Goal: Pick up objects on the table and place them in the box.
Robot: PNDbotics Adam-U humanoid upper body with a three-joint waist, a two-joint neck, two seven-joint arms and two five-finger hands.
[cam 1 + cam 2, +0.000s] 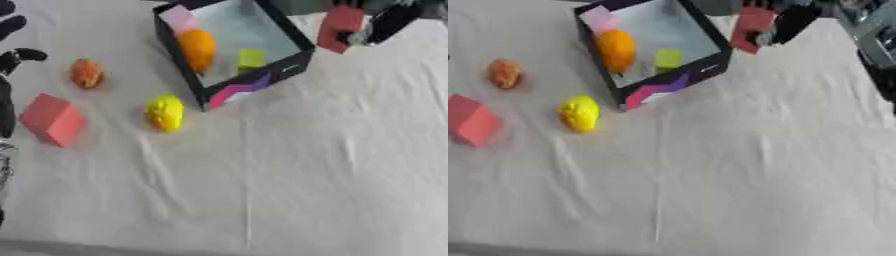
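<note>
Right hand (385, 22) holds a red block (339, 26) w/ fingers curled on it, just beside the box (293, 37) far-right rim, not yet over the opening. Box already has an orange thing (198, 47), a green cube (251, 57) & a pink piece (178, 17) in the corner. Left on the cloth: yellow lump (164, 112), red cube (52, 120), small orange item (86, 73). So approx half done. Left hand (10, 62) shows only in left eye view, at left edge; fingers can't tell
</note>
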